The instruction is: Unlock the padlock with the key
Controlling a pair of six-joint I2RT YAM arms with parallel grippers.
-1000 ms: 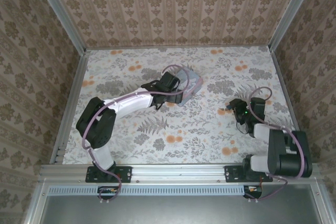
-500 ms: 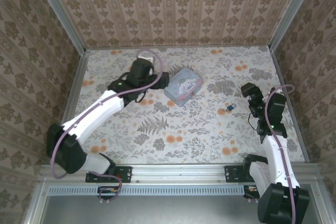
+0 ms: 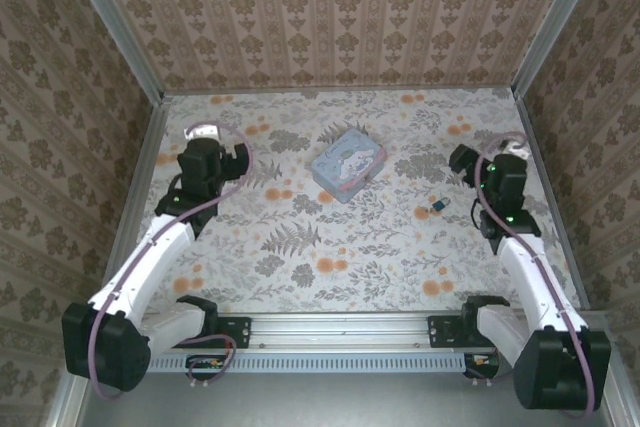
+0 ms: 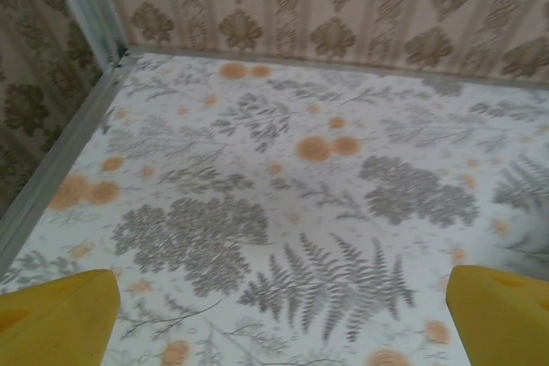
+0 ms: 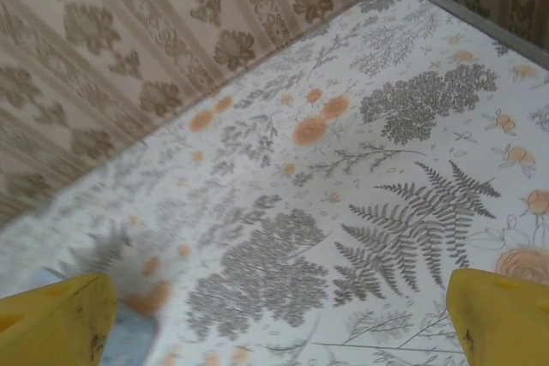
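Padlock (image 3: 438, 205) lies loose on the table (image 3: 400, 257), near the right edge, beside the right gripper (image 3: 483, 162), whose jaws are spread and empty. The left gripper (image 3: 215, 150), also spread, hangs near the left edge. A pastel case (image 3: 348, 164) sits between them.

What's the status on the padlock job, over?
Left gripper open, empty. Right gripper open, empty. Small blue item, maybe the padlock, lies loose on table, right of patterned pouch. Nothing blocking it.
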